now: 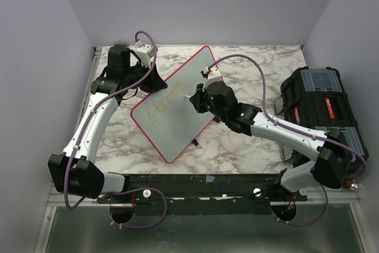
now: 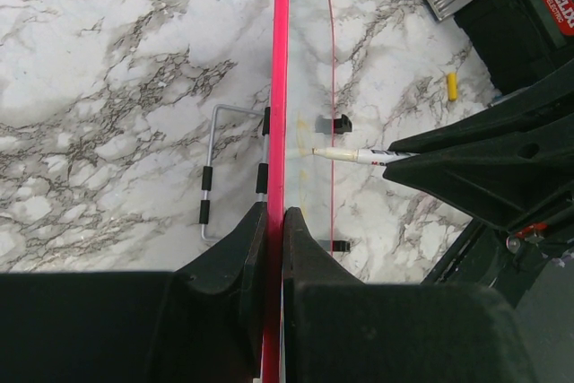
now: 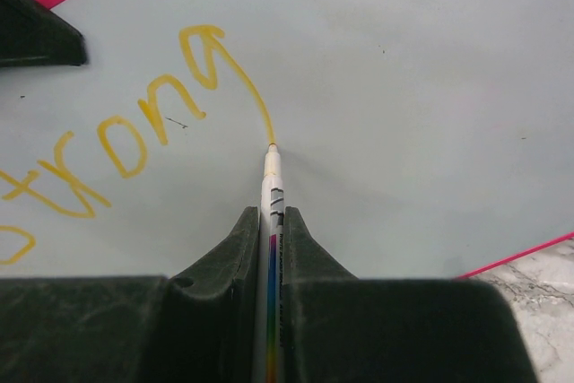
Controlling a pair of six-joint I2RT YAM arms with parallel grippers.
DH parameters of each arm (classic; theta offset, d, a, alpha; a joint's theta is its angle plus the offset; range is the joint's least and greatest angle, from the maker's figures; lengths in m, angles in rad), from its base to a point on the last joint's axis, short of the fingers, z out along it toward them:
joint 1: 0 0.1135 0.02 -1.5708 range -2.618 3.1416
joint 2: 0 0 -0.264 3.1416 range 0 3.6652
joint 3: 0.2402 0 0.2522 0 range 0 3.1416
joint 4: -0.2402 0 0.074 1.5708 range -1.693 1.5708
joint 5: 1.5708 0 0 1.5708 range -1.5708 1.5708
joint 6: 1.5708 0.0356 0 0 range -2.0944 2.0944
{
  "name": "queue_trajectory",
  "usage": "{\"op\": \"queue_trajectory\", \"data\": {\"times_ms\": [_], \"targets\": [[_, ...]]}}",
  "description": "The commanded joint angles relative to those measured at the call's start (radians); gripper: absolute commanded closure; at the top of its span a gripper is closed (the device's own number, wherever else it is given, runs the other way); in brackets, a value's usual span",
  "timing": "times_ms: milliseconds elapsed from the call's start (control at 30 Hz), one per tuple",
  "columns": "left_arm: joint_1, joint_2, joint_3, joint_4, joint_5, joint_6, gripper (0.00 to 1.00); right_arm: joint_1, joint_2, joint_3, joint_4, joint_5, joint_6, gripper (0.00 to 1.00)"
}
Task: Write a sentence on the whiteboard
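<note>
Top external coverage is filled by one marble tabletop (image 1: 249, 63). One whiteboard (image 1: 177, 134) is seen near its middle, turned diagonally between the two arms, and one black toolbox (image 1: 323, 108) is set well to the right. The board's red-pink rim is clamped between the closed fingers of the left gripper (image 2: 280, 213) at the board's far left edge. One bent wire stand (image 2: 215, 172) is seen on the marble just beside that rim. One marker (image 3: 273, 181) is pinched in the right gripper (image 3: 272, 213), and its tip is pressed to the board surface. One yellow-orange word, "Strong" (image 3: 134, 132), is written on the board, and the tail of its last letter is joined to the marker tip. One small yellow cylinder (image 2: 453, 86) is seen on the marble near the toolbox.
</note>
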Motion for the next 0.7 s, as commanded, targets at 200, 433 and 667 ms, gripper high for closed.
{"op": "queue_trajectory", "data": {"times_ms": [200,433,667], "targets": [[-0.022,-0.03,-0.006,0.0,0.019,0.043,1.0,-0.004,0.004,0.025,-0.061,-0.121,0.007,0.99],[-0.022,-0.026,-0.006,0.0,0.014,0.043,1.0,-0.003,-0.012,0.11,-0.106,-0.102,-0.001,0.99],[-0.022,-0.024,-0.006,-0.001,0.012,0.043,1.0,-0.003,-0.082,0.194,-0.159,-0.007,-0.022,0.99]]}}
